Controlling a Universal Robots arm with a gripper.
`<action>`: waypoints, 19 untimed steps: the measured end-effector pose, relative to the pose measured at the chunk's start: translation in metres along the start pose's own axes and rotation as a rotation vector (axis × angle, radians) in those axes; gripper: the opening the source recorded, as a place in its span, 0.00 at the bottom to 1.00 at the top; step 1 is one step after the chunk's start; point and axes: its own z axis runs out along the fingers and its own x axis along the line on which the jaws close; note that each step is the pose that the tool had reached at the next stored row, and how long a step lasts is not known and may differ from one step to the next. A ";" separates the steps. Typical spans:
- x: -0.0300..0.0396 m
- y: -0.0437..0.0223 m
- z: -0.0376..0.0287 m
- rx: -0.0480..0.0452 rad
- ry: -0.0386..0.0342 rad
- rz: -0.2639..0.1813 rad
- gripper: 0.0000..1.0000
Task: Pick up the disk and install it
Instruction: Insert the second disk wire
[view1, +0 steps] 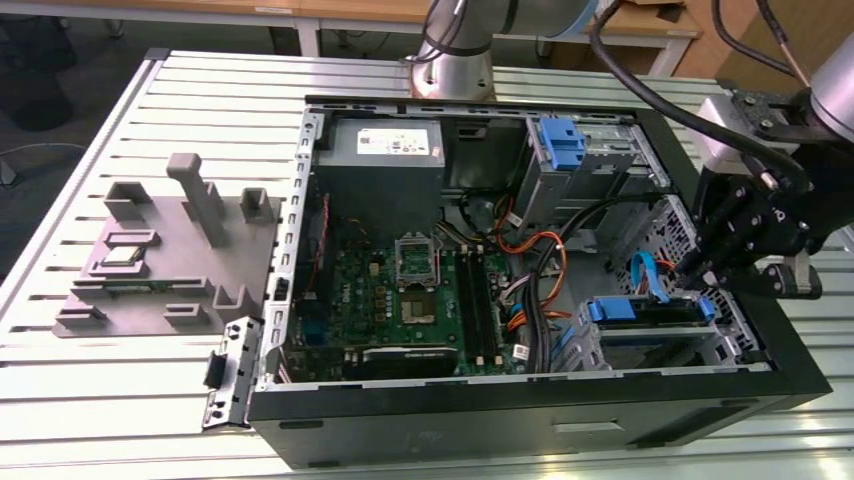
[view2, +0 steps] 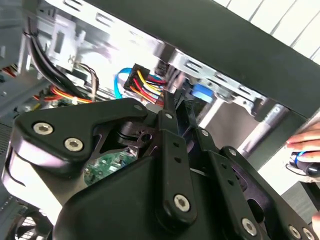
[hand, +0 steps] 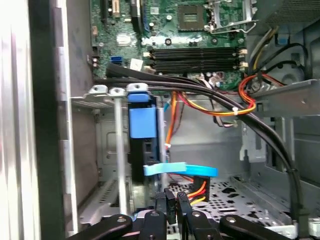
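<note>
Black desktop computer case (view1: 534, 420), side panel off, lies open on a slatted aluminium table (view1: 120, 390).

Contents of the case:
- green motherboard (view1: 400, 300) on the floor of the case, with an empty processor socket
- grey metal power supply box with a white sticker (view1: 387, 145) in the far corner
- upper metal drive bay holding a bare blue plastic bracket (view1: 567, 140)
- lower metal drive cage (view1: 661, 345) near the front edge, on the exterior view's right

The disk (view1: 650, 312), a flat drive with blue plastic side rails, sits slotted in the lower drive cage. In the first wrist view it (hand: 139, 160) stands edge-on between the cage walls, its blue rail tab at the cage mouth.

A flat light-blue data cable (hand: 180, 171) crosses just beside the disk. A connector with red, yellow and orange wires (hand: 197, 190) lies beneath the cable.

The black gripper (view1: 701, 275) hangs over the lower cage, just above the disk end. In both wrist views its tips (hand: 171, 205) are drawn together, almost touching, right beside the wired connector (view2: 145, 82). Cannot tell whether anything thin is pinched between them. The disk is not in its grasp.

Outside the case, on the exterior view's left, is a grey moulded fixture plate (view1: 160, 270). A small square processor chip (view1: 124, 252) sits in one of its recesses.
</note>
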 end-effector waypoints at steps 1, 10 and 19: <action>0.0029 0.0002 -0.0001 0.0000 -0.0001 0.000 0.24; 0.0118 0.0016 -0.0004 0.0003 0.0002 -0.001 0.24; 0.0119 0.0017 -0.0004 0.0003 0.0009 -0.001 0.16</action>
